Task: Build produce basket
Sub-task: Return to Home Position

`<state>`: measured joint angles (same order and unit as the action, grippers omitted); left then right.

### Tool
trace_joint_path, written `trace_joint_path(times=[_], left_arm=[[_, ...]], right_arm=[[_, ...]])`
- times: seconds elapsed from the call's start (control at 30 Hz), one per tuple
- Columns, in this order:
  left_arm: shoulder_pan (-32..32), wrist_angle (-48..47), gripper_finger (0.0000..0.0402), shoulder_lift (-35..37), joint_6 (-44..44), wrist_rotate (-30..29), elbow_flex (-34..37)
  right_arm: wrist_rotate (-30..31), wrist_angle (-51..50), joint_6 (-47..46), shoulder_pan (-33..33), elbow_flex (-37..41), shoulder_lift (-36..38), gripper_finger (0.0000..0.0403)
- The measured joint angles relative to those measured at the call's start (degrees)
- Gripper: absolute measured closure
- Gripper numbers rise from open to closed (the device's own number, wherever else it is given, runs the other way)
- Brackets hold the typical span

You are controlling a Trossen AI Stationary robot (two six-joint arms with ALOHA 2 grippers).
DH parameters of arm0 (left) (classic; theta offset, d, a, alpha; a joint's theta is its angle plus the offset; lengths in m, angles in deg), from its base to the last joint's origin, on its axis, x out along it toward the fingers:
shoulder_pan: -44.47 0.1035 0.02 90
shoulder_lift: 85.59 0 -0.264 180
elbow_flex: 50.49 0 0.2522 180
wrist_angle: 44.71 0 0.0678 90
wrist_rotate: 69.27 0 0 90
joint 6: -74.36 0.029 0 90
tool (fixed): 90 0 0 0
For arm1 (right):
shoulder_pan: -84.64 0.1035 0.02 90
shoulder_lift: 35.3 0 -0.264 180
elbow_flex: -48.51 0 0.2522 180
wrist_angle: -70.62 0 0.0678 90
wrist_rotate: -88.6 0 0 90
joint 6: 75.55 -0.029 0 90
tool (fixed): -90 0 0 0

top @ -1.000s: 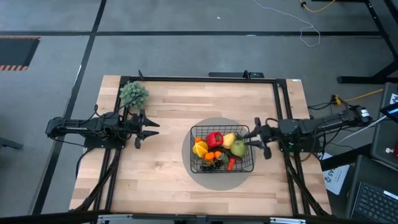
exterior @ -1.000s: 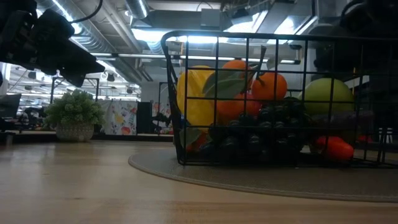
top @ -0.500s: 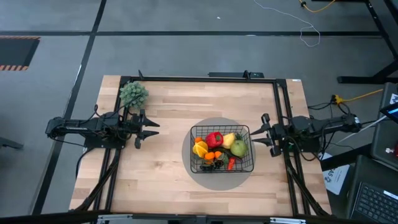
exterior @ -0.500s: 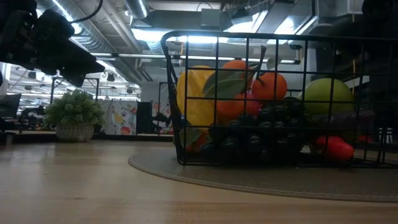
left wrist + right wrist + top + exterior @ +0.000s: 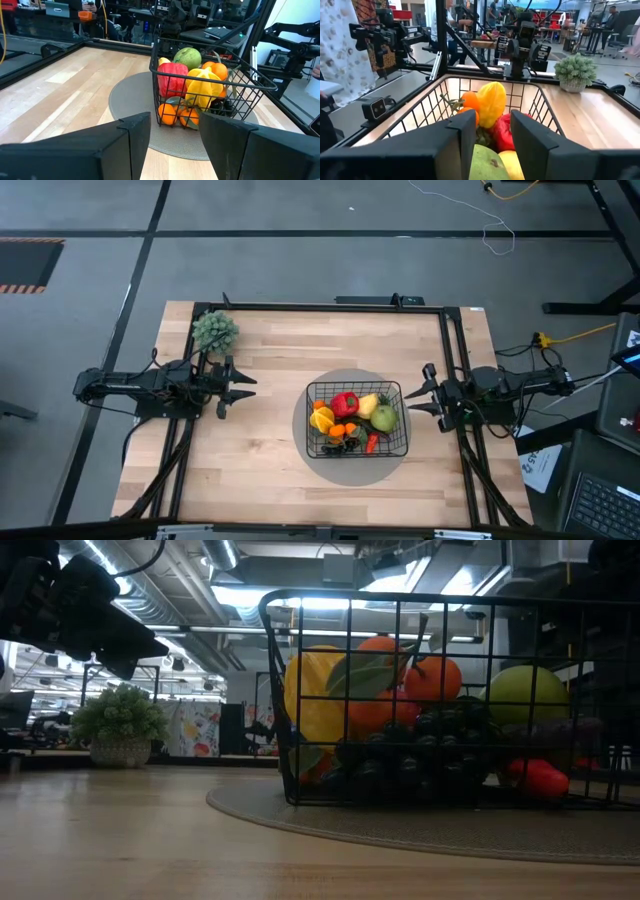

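Black wire basket (image 5: 357, 442), glossy plastic produce (image 5: 345, 404), pale wood-grain table (image 5: 260, 470)

Left arm (image 5: 130, 384) and right arm (image 5: 500, 385): finished in matte black, built of slender jointed links, trailed by thin cables (image 5: 153, 360); each tipped with two broad, dark, flat-faced fingers (image 5: 75, 150)

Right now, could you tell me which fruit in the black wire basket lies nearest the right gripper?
The round green fruit, at the basket end facing the right gripper; the red pepper and orange fruits sit farther away.
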<state>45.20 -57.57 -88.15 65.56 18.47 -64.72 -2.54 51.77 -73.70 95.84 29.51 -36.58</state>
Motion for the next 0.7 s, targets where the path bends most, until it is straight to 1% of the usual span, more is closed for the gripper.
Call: trace_joint_path(times=[0.6,0.7], left_arm=[[0.0,0.0,0.0245,0.0,0.0,0.0,0.0],[0.0,0.0,0.0245,0.0,0.0,0.0,0.0]], right_arm=[[1.2,-3.2,-1.4,0.0,0.0,-0.1,0.0281],[2.4,-5.0,-0.5,0.0,0.1,-0.1,0.0281]])
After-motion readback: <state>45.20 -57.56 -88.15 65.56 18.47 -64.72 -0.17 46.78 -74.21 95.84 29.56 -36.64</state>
